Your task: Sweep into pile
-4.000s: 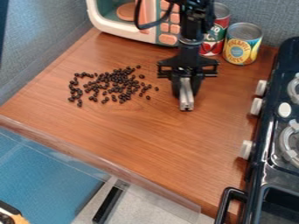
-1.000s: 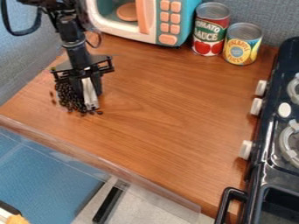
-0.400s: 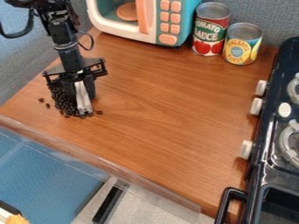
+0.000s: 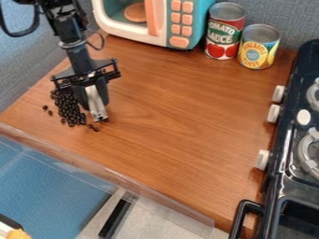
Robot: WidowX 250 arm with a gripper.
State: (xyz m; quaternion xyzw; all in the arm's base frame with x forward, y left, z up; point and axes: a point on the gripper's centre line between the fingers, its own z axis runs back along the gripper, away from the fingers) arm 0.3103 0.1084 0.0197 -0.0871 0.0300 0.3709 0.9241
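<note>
- You have a brown wood-grain counter (image 4: 181, 130) in front of you, with a grey-blue wall (image 4: 271, 13) behind the toy microwave (image 4: 161, 23). Take that microwave as your landmark; left and right here are as you see them.
- Your dark beans (image 4: 67, 107) lie on the counter, on the camera side of the microwave and out toward its left end. Most are bunched in a dense, longish patch; a couple sit loose at the patch's left, and a few more trail off on its near side, by the fingertips.
- Your gripper (image 4: 100, 120) hangs tilted just beside the beans, on their right, nearer you than the microwave's left end. Its silver-faced fingers are closed together, their tips down by the counter.
- Your black arm (image 4: 73, 51) slants down from the upper left, left of the microwave.
- Right of the microwave you have a red-labelled can (image 4: 224, 32) standing upright, with a yellow-labelled can (image 4: 258, 49) upright just right of it.
- Farther right and nearer you than the microwave is the black toy stove (image 4: 283, 186), pale knobs facing the counter.
</note>
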